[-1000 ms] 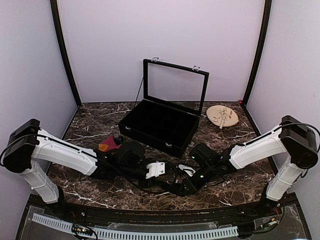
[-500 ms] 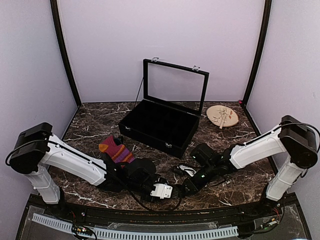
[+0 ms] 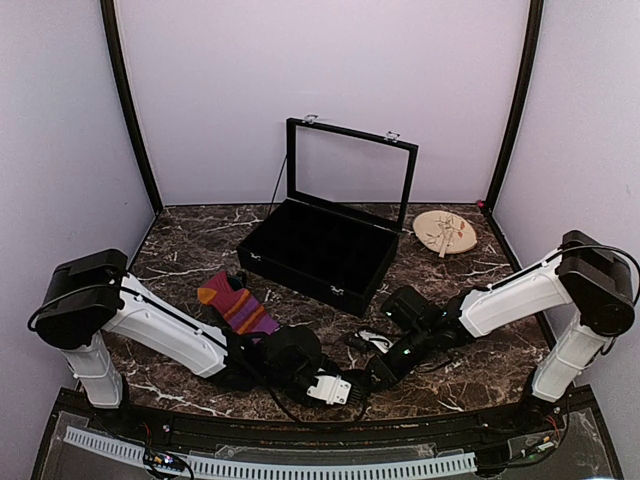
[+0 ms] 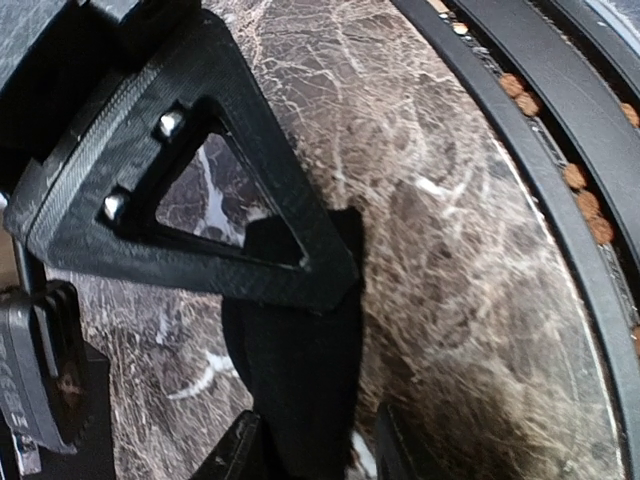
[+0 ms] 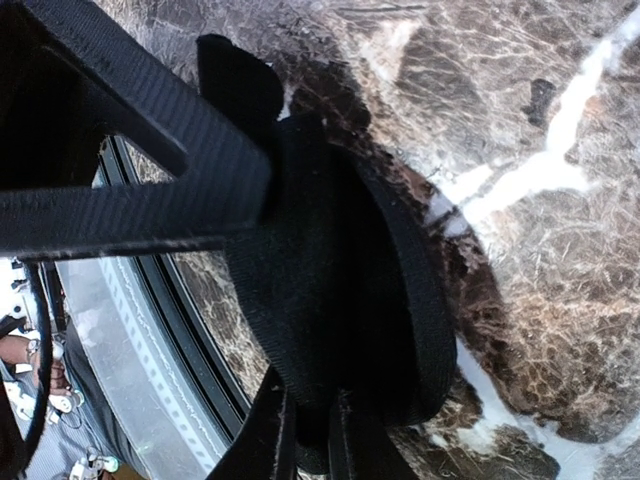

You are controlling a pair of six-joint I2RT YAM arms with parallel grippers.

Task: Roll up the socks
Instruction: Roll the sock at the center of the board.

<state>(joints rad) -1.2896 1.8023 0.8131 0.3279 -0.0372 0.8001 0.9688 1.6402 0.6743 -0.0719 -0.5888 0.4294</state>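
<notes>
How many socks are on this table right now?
2. A striped sock lies flat on the left side; a black sock is near the front edge, pinched by the right arm's fingers. No others show.

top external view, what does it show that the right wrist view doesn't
Only top external: the striped sock lying on the table, the open black case, a wooden disc, and the left arm and right arm meeting near the front edge. Only right wrist: the black sock close up, its folded fabric pinched in the right jaws. Both: the marble table and the front rail.
</notes>
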